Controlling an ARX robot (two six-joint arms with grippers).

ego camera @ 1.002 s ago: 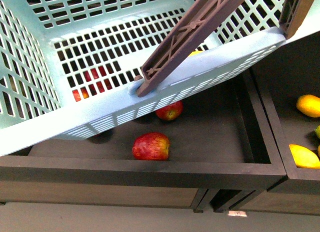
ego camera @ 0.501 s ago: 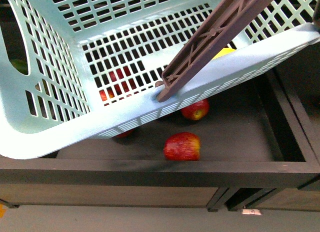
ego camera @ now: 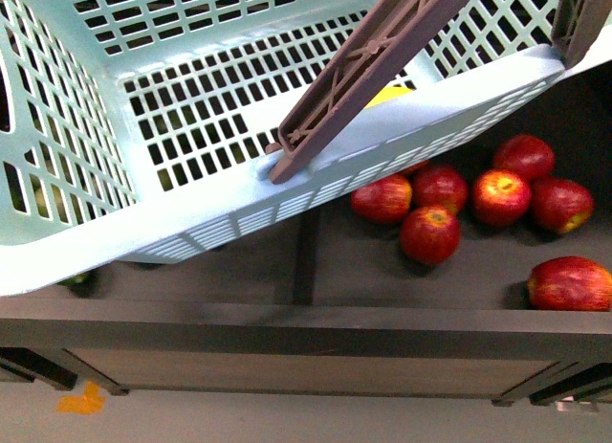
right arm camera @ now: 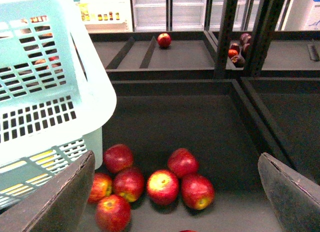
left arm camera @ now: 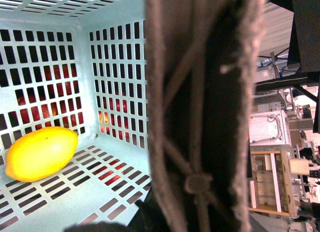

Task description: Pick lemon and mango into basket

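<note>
Basket, light teal slotted plastic [ego camera: 143, 127], sits tilted across the upper left of the front view. Its brown ribbed swing handle [ego camera: 363, 70] crosses the near rim.

The front view gives only a sliver of the smooth yellow oval lemon [ego camera: 387, 94], between handle and rim. The left wrist view shows it whole. It shades toward orange at one end and has a small nub at the other. It lies on its side on the basket's slotted floor, close to a wall. Red shows through the wall slots behind it.

The handle, close and blurred, fills the middle of the left wrist view. Left end effector: fingers not made out, so its opening cannot be told.

Right of the basket, round red apples [ego camera: 430, 234] cluster in a dark display bin [ego camera: 363, 271].

Only the right wrist view shows the right end effector [right arm camera: 176, 157]. Its dark fingers [right arm camera: 65, 197] are spread wide with nothing between them. It hovers above the apples, with the basket wall just beside one finger.
</note>
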